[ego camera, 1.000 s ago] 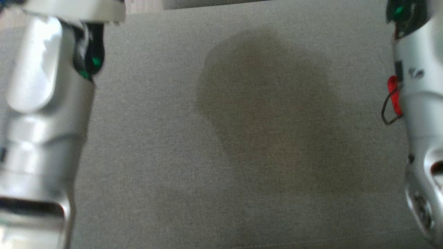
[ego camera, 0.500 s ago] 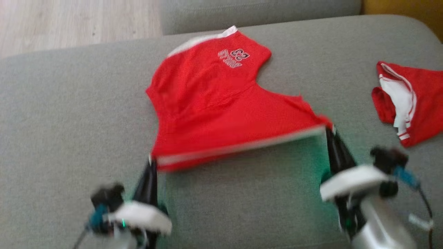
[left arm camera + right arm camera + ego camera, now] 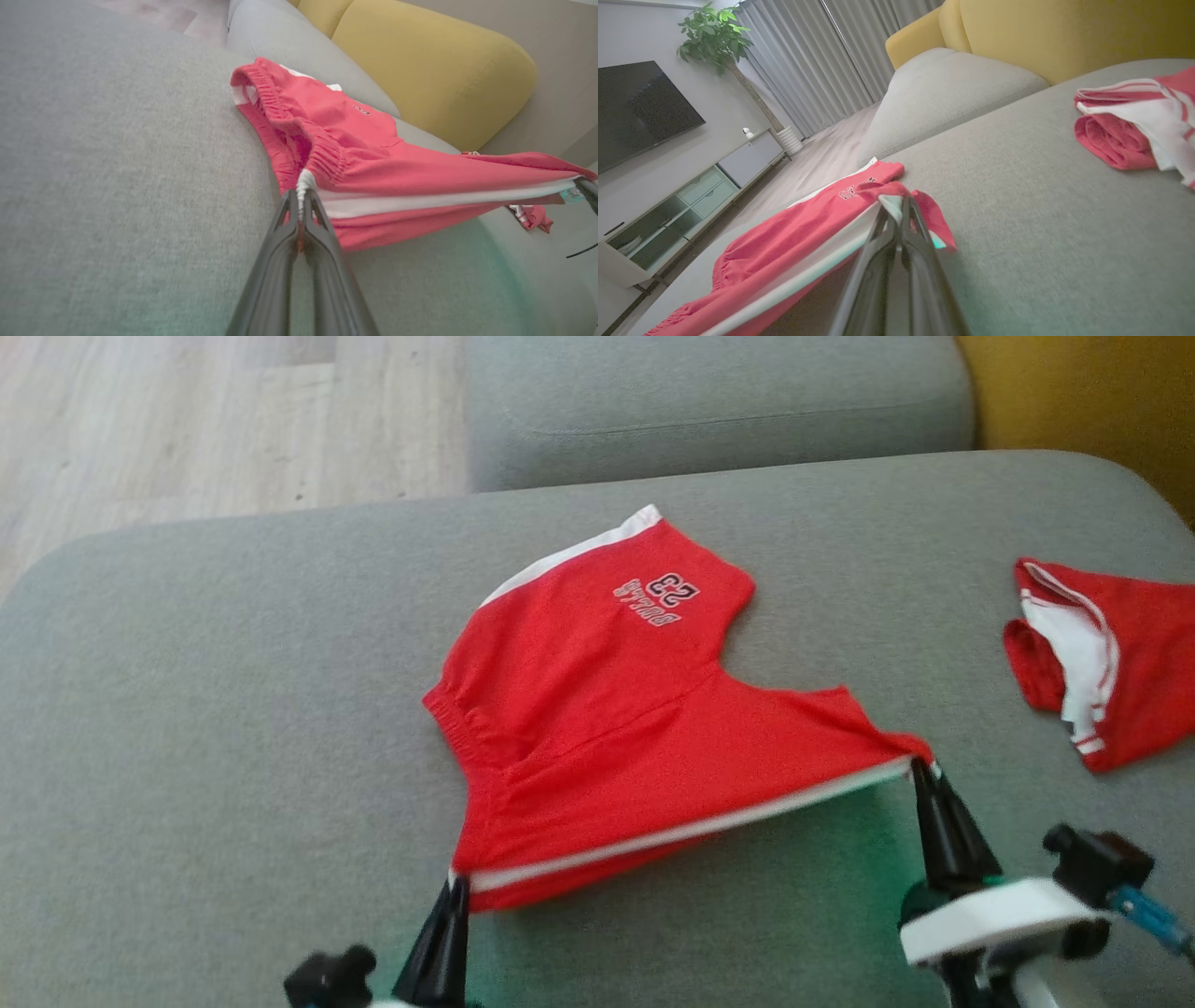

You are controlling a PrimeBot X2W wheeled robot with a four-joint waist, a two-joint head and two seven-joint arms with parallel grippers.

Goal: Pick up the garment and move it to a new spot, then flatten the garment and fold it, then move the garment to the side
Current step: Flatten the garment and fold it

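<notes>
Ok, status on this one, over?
Both shut: left gripper, right gripper, on red shorts, striped edge taut between. Apart at right, second red garment, not in the way.

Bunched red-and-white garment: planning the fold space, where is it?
The red-and-white garment lies on the grey cushion at the head view's right edge, apart from the red shorts, beyond the right gripper.

A big grey sofa with a yellow back stands on a pale wood floor, and across the room a black TV hangs on a pale wall above a long low cabinet, near a tall green plant and grey curtains.
</notes>
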